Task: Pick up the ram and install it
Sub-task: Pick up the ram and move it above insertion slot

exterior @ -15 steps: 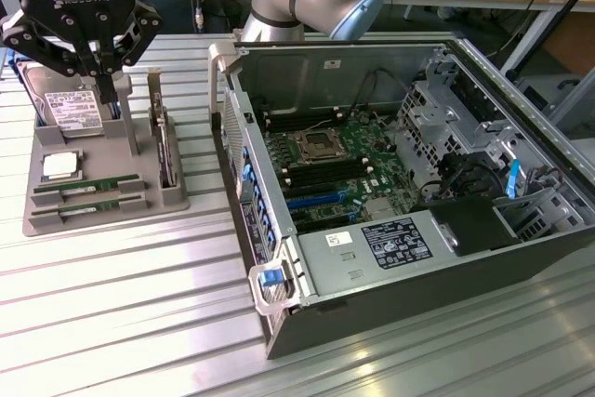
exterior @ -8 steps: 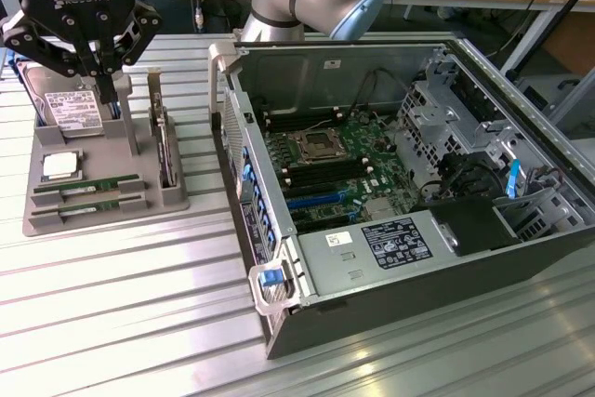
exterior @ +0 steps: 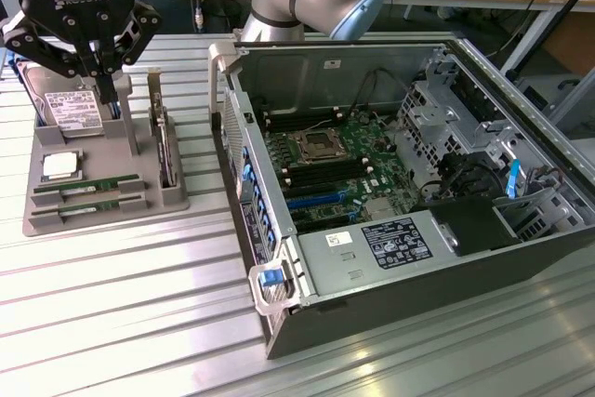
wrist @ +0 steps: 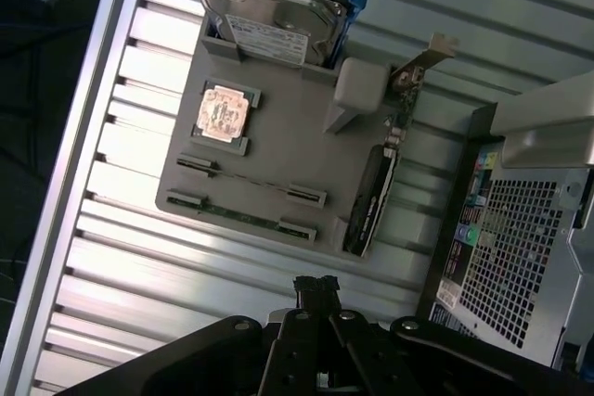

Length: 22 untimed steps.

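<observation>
Pick step, not begun: my gripper (exterior: 104,90) (wrist: 316,290) hovers shut, empty, above tray (exterior: 104,161) (wrist: 278,136). Ram (exterior: 86,189) (wrist: 237,214) sits in its tray slot. I reckon grabbing needs fingers opened, aligned along it.

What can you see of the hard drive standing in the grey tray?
The hard drive is a boxy silver metal unit with a rounded cover plate, a white printed label and blue plastic rails on both sides. It stands on edge, leaning back, with its lower edge seated in a slot at one end of the grey tray. Only the tray touches it. A processor chip lies nearby.
</observation>
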{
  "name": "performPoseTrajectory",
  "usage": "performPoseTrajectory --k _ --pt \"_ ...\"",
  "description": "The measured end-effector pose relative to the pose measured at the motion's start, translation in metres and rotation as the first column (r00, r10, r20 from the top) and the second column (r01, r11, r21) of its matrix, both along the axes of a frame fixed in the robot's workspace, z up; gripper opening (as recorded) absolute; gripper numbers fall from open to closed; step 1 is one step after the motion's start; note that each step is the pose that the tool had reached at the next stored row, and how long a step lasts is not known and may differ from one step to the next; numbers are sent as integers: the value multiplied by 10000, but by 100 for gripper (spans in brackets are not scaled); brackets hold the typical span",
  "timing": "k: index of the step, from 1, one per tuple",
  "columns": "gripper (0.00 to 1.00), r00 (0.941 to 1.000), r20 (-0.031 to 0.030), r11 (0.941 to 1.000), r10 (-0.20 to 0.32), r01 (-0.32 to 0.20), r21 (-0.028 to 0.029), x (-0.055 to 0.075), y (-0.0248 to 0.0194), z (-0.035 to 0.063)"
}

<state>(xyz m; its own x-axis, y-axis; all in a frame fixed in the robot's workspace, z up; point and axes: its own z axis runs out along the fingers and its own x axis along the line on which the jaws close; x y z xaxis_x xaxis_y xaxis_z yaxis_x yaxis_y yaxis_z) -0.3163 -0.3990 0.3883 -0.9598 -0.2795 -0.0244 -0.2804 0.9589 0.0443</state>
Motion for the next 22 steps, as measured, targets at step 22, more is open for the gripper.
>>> performPoseTrajectory --k 22 --pt "11 9940 0 9940 1098 -1098 -1 0 0 -5"
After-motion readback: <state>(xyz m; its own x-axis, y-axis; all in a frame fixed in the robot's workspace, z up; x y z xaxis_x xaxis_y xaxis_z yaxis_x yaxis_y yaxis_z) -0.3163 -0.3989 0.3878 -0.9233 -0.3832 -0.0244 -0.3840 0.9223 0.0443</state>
